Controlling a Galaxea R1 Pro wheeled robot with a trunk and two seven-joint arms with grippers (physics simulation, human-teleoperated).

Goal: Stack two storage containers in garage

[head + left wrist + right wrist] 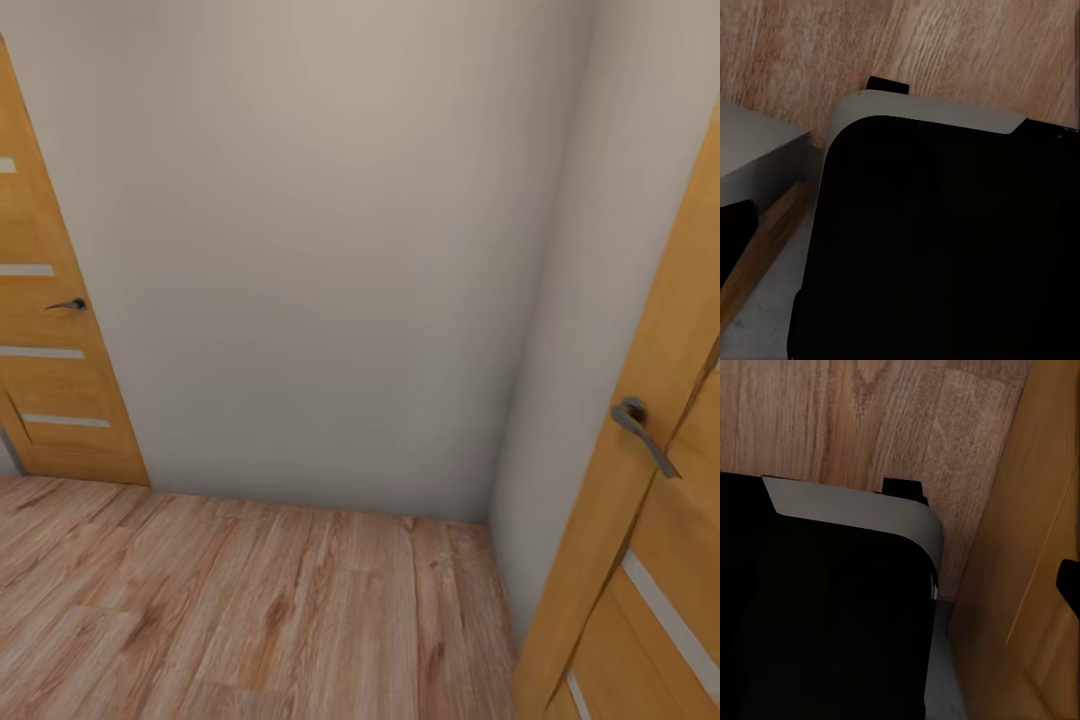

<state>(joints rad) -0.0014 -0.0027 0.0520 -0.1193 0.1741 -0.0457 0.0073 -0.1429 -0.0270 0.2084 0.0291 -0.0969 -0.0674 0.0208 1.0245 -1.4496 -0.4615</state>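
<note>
The two storage containers are out of view, and so is the garage. I face a plain grey-white wall corner (330,250) over a light wood plank floor (240,610). Both wrist cameras look down at my own black base with its grey rim (937,112) (862,506) above the same planks (967,45) (832,412).
A closed wooden door with a dark lever handle (68,304) stands at the left. Another wooden door (640,540) with a grey handle (640,425) is close on my right; its panel (1035,570) sits right beside my base. The wall ahead is a short distance away.
</note>
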